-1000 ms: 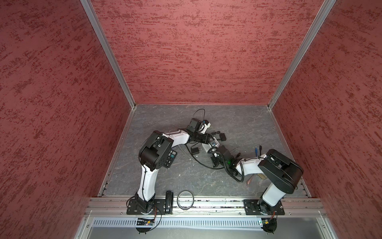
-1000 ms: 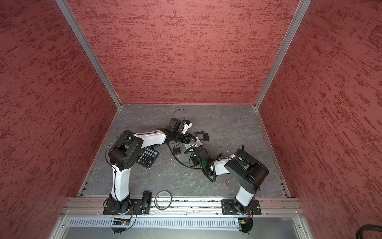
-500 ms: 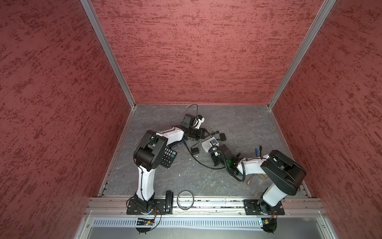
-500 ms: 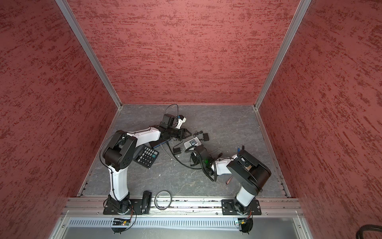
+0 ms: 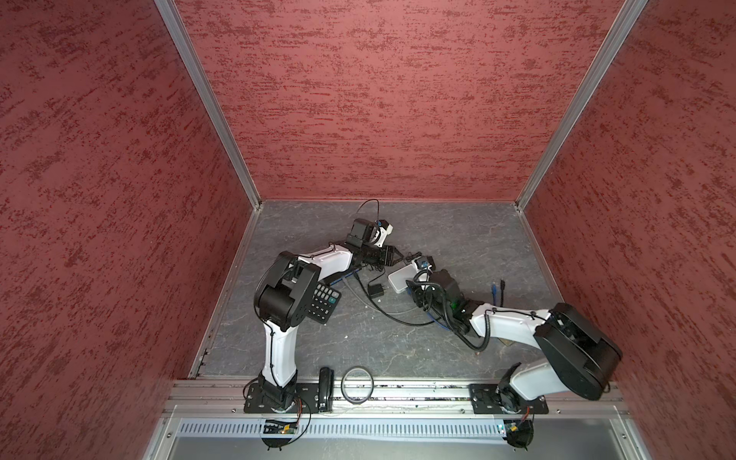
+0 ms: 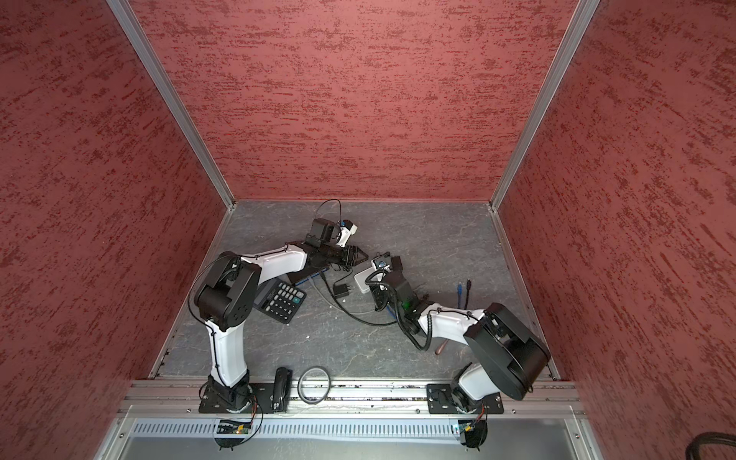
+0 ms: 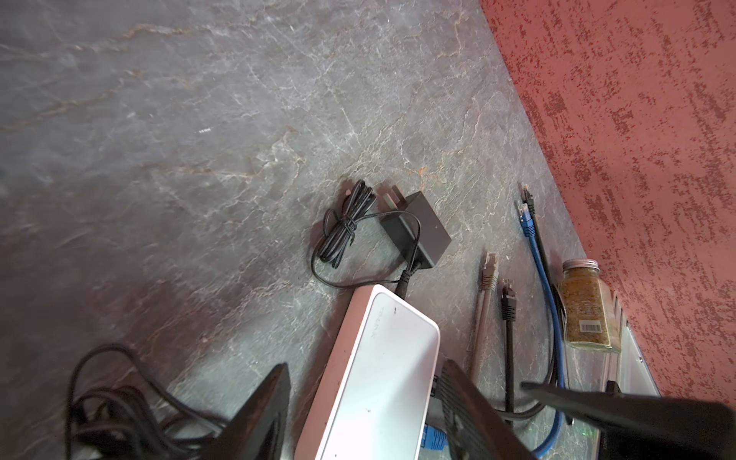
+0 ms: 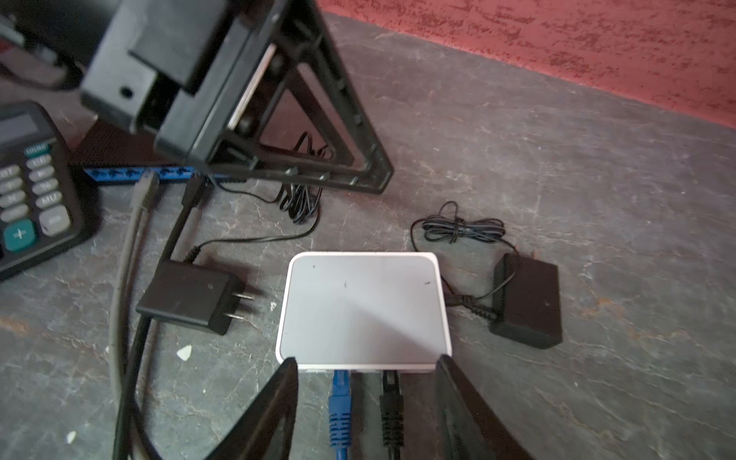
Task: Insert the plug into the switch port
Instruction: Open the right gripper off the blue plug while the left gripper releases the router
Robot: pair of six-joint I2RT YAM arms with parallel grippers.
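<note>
The white switch (image 8: 364, 310) lies flat on the grey floor, mid-table in both top views (image 5: 400, 278) (image 6: 362, 278). A black plug (image 8: 392, 394) and a blue plug (image 8: 340, 392) sit side by side in its ports. My right gripper (image 8: 368, 366) is open at the port side, one finger on each side of the two plugs, touching neither. My left gripper (image 5: 392, 255) is open and hovers just behind the switch. In the left wrist view the switch (image 7: 382, 366) shows between its spread fingers, with gaps on both sides.
A calculator (image 5: 324, 302) and a black switch with blue ports (image 8: 139, 175) lie to the left. Power adapters (image 8: 191, 296) (image 8: 525, 302) flank the white switch. Loose blue and black cable ends (image 5: 498, 288) and a spice jar (image 7: 589, 306) are near the right wall.
My right gripper has opened and let go at the plugs. The left arm's elbow has swung left and its gripper has lifted slightly back from the switch, still open.
</note>
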